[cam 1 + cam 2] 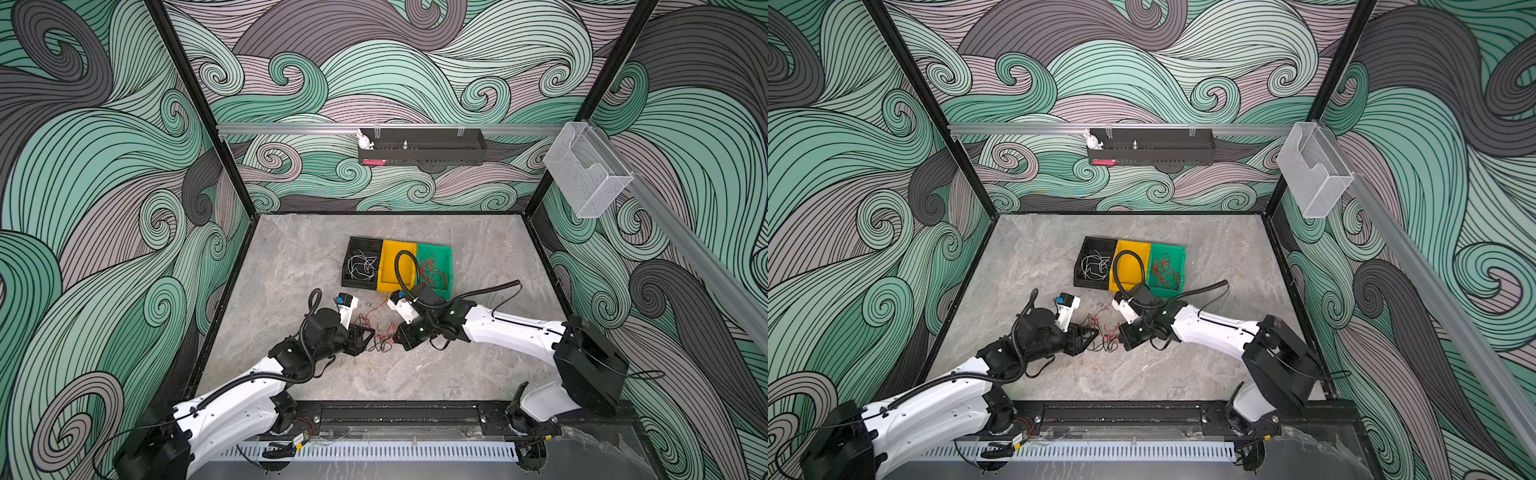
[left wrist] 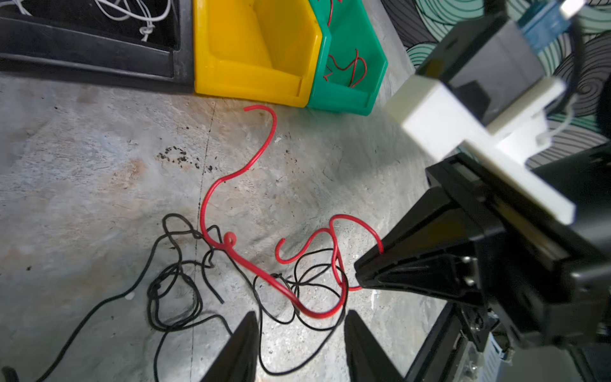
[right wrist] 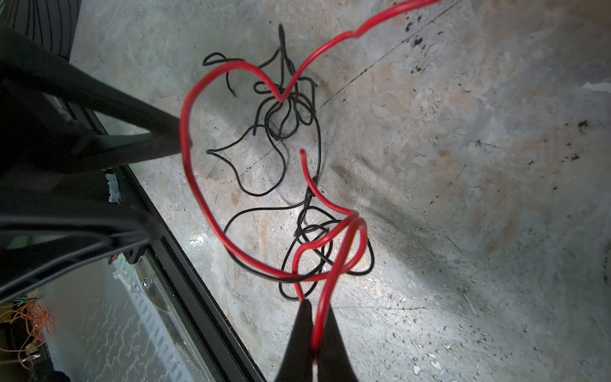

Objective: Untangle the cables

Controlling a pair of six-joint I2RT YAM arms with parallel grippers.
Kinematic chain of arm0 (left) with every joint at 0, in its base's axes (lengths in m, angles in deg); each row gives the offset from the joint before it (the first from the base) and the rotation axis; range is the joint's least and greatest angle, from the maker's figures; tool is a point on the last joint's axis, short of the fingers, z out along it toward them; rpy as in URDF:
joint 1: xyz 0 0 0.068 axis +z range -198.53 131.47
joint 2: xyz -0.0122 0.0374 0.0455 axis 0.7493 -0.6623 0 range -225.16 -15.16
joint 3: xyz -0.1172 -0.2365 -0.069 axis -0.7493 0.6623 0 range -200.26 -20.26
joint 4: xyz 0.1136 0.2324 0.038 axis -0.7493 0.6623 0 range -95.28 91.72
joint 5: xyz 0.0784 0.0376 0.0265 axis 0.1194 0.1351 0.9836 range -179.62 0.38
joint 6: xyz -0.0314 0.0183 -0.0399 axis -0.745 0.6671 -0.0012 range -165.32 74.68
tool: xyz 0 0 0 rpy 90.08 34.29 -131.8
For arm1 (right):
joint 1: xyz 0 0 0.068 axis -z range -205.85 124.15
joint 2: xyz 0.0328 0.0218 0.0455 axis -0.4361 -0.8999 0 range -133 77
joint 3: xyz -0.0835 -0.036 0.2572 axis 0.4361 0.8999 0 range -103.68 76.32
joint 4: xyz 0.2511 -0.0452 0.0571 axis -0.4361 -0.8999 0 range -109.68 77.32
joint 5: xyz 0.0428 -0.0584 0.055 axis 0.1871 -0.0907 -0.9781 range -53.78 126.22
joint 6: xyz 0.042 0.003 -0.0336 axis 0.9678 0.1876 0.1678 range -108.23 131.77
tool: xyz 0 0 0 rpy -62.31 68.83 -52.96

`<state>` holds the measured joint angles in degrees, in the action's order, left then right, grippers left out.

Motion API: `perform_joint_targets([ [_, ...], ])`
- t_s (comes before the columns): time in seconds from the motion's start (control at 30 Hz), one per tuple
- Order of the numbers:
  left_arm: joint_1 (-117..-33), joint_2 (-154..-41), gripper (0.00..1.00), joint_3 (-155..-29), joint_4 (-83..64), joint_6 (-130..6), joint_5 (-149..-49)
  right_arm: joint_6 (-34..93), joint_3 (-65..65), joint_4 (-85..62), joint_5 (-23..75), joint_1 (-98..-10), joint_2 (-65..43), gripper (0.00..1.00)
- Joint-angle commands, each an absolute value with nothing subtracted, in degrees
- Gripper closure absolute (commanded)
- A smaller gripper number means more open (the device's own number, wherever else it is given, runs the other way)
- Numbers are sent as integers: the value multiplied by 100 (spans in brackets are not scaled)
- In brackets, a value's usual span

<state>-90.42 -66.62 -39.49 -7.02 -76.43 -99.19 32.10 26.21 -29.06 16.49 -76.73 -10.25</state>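
Observation:
A tangle of cables (image 1: 380, 334) (image 1: 1105, 332) lies on the grey tabletop between my two grippers. It is one red cable (image 2: 264, 145) (image 3: 195, 185) looped through several thin black cables (image 2: 175, 281) (image 3: 281, 115). My right gripper (image 3: 316, 309) (image 1: 398, 337) (image 1: 1122, 338) is shut on a raised strand of the red cable. My left gripper (image 2: 301, 320) (image 1: 365, 337) (image 1: 1091, 334) stands open just above the table. A black loop and the red bend lie in front of its fingertips (image 2: 249, 322), and it grips nothing.
Three bins stand side by side behind the tangle. The black bin (image 1: 365, 242) holds white cables, the yellow bin (image 1: 388, 257) shows nothing inside, and the green bin (image 1: 434, 248) holds red cables. The right arm's ribbed hose (image 1: 401, 266) arches over the yellow bin.

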Motion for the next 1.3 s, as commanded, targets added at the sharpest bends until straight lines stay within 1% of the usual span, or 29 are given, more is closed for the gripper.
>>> perform_joint_targets([
  [0.0, -9212, -6961, 55, -4057, -915, -7258, -9893, 3294, 2514, -2750, 1507, -7658, -1037, 100],
  [0.27, -9421, -7552, 57, -4188, -919, -7083, -9712, 3320, 2512, -2658, 1425, -7639, -1028, 100],
  [0.43, -9453, -7782, 62, -4196, -1088, -7117, -9753, 3362, 2555, -2599, 1428, -7630, -1010, 100],
  [0.7, -9478, -7426, 56, -4072, -1280, -7380, -9833, 3415, 2637, -2501, 1425, -7612, -1009, 100],
  [0.9, -9493, -7102, 55, -4024, -1189, -7487, -9867, 3452, 2661, -2413, 1363, -7613, -1071, 100],
  [1.03, -9541, -7201, 55, -3985, -1135, -7433, -9825, 3497, 2658, -2366, 1324, -7613, -1064, 100],
  [1.27, -9755, -7711, 57, -4029, -1497, -7405, -9830, 3521, 2642, -2353, 1321, -7613, -1002, 100],
])
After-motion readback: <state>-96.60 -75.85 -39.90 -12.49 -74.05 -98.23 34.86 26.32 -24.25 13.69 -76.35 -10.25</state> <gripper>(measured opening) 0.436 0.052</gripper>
